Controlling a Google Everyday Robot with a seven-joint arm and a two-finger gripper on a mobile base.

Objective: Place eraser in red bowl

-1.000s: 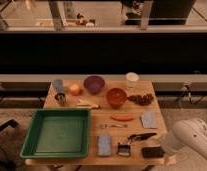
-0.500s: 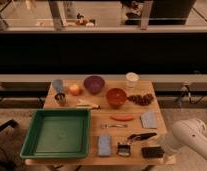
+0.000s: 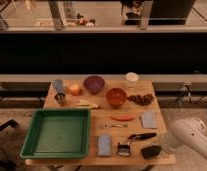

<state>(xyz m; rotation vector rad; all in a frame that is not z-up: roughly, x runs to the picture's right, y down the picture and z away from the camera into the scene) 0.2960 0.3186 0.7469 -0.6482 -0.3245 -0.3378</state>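
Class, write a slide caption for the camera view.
Pincer hovers by eraser at table's front-right corner; red bowl sits behind.

The black eraser (image 3: 151, 151) lies at the front right corner of the wooden tabletop (image 3: 99, 115), beside a binder clip (image 3: 123, 149). The pincer (image 3: 166, 144), on a white arm (image 3: 191, 136), sits just right of the eraser. Farther back stands the red bowl (image 3: 116, 97), near a purple bowl (image 3: 94, 83). A green tray (image 3: 57, 134) fills the left.
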